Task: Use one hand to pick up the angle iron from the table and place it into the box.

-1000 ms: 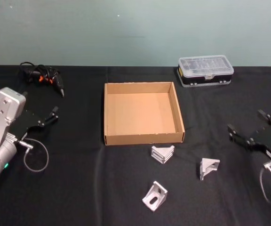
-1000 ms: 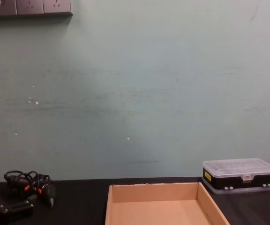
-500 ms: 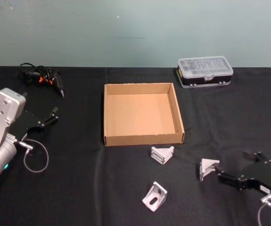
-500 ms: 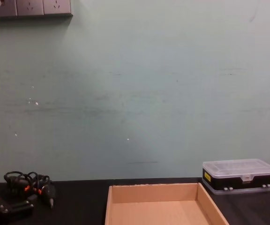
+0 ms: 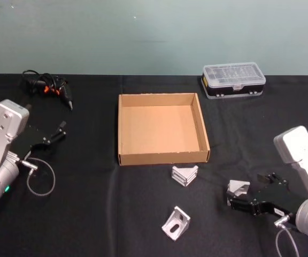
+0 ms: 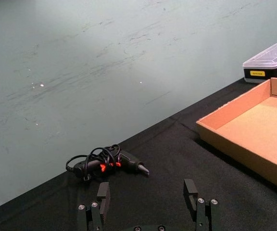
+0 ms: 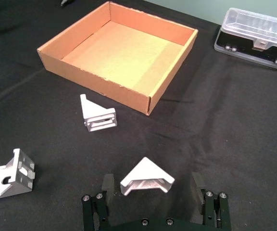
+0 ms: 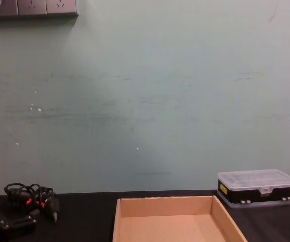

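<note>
Angle iron [image 7: 147,177] lies between right pincer's [image 7: 151,185] wide-open, empty fingers; its sloped faces may slip out on closing. Left pincer [image 6: 148,202] idle at left, open.

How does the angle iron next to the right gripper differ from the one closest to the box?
The angle iron by the gripper sits between the open fingers of the right gripper; the angle iron nearest the box has no gripper near it. The first lies farther from the box, to the robot's right; the second just before its front wall. Both are small silver brackets on the table; the left gripper idles far left.
</note>
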Action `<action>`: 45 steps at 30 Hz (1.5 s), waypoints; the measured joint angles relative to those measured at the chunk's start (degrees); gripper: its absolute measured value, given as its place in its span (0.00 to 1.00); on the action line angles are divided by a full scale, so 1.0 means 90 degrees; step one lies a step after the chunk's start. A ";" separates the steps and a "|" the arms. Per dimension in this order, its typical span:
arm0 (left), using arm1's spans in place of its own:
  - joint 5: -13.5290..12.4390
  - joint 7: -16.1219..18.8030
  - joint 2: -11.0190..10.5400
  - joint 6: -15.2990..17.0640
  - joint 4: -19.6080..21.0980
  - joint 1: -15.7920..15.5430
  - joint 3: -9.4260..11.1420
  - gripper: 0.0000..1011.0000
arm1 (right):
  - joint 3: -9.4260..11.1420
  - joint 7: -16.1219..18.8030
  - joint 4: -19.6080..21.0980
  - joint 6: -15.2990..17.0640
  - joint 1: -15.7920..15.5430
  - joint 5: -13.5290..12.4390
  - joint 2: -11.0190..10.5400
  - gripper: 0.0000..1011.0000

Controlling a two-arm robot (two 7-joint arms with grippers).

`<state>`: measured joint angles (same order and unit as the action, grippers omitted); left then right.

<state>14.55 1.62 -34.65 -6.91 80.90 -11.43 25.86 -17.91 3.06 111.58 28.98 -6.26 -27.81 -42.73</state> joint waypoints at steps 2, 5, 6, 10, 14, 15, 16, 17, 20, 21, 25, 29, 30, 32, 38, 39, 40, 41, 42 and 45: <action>0.0000 0.0000 0.0000 0.0000 0.0000 0.0000 0.0000 0.99 | -0.0038 0.0009 -0.0050 0.0034 0.0050 0.0045 0.0055 0.99; 0.0000 0.0000 0.0000 0.0000 0.0000 0.0000 0.0000 0.99 | -0.0095 0.0019 -0.0128 0.0078 0.0116 0.0117 0.0165 0.99; 0.0000 0.0000 0.0000 0.0000 0.0000 0.0000 0.0000 0.99 | -0.0106 0.0020 -0.0141 0.0086 0.0123 0.0136 0.0187 0.99; 0.0000 0.0000 0.0000 0.0000 0.0000 0.0000 0.0000 0.99 | -0.0135 0.0014 -0.0234 0.0099 0.0155 0.0253 0.0325 0.99; 0.0000 0.0000 0.0000 0.0000 0.0000 0.0000 0.0000 0.99 | -0.0129 0.0001 -0.0316 0.0090 0.0168 0.0336 0.0409 0.99; 0.0000 0.0000 0.0000 0.0000 0.0000 0.0000 0.0000 0.99 | -0.0127 0.0000 -0.0332 0.0083 0.0171 0.0350 0.0424 0.99; 0.0000 0.0000 0.0000 0.0000 0.0000 0.0000 0.0000 0.99 | -0.0125 0.0002 -0.0351 0.0073 0.0176 0.0367 0.0440 0.99; 0.0000 0.0000 0.0000 0.0000 0.0000 0.0000 0.0000 0.99 | -0.0124 0.0005 -0.0400 0.0047 0.0192 0.0394 0.0478 0.99; 0.0000 0.0000 0.0000 0.0000 0.0000 0.0000 0.0000 0.99 | -0.0125 0.0029 -0.0477 0.0022 0.0225 0.0426 0.0534 0.99; 0.0000 0.0000 0.0000 0.0000 0.0000 0.0000 0.0000 0.99 | -0.0125 0.0060 -0.0529 0.0009 0.0249 0.0437 0.0577 0.99; 0.0000 0.0000 0.0000 0.0000 0.0000 0.0000 0.0000 0.99 | -0.0130 0.0129 -0.0634 0.0001 0.0296 0.0470 0.0667 0.99; 0.0000 0.0000 0.0000 0.0000 0.0000 0.0000 0.0000 0.99 | -0.0135 0.0182 -0.0707 0.0021 0.0320 0.0527 0.0745 0.99; 0.0000 0.0000 0.0000 0.0000 0.0000 -0.0001 0.0000 0.99 | -0.0135 0.0182 -0.0707 0.0021 0.0320 0.0527 0.0745 0.99; 0.0000 0.0000 0.0000 0.0000 0.0000 -0.0001 0.0000 0.99 | -0.0139 0.0198 -0.0743 0.0028 0.0324 0.0569 0.0779 0.99; 0.0000 0.0000 0.0000 0.0000 0.0001 0.0000 0.0000 0.99 | -0.0140 0.0200 -0.0732 0.0033 0.0323 0.0562 0.0766 0.99; 0.0000 0.0000 0.0000 0.0000 0.0000 0.0000 0.0000 0.99 | -0.0140 0.0199 -0.0730 0.0034 0.0322 0.0561 0.0765 0.99; 0.0000 0.0000 0.0000 0.0000 0.0000 0.0000 0.0000 0.99 | -0.0139 0.0199 -0.0729 0.0034 0.0322 0.0559 0.0763 0.99; 0.0000 0.0000 0.0000 0.0000 0.0000 0.0000 0.0000 0.99 | -0.0139 0.0199 -0.0727 0.0035 0.0322 0.0558 0.0762 0.97; 0.0000 0.0000 0.0000 0.0000 0.0000 0.0000 0.0000 0.99 | -0.0139 0.0198 -0.0723 0.0036 0.0321 0.0554 0.0760 0.96; 0.0000 0.0000 0.0000 0.0000 0.0001 0.0000 0.0000 0.99 | -0.0137 0.0198 -0.0718 0.0037 0.0319 0.0548 0.0756 0.90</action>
<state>14.55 1.62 -34.65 -6.91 80.90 -11.43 25.86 -19.15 4.84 105.12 29.31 -3.39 -22.88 -35.92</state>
